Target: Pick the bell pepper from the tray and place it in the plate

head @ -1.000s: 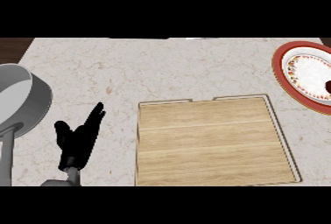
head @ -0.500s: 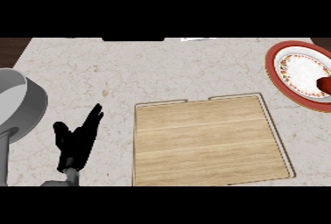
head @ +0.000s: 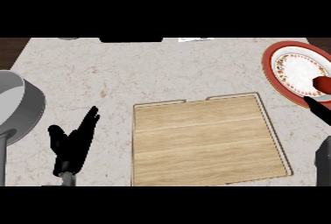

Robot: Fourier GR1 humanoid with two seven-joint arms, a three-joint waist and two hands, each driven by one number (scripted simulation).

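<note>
Red bell pepper lies on the plate, up and right of the wooden tray on the counter. Right hand shows beside the plate; whether its fingers are open or closed cannot be told. Left of the tray, the left hand rests, fingers straight.

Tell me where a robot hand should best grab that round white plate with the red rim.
Probably the round plate by its broad red rim at the left, coming over the marble counter: that side is free, while the red bell pepper lies at its right.
</note>
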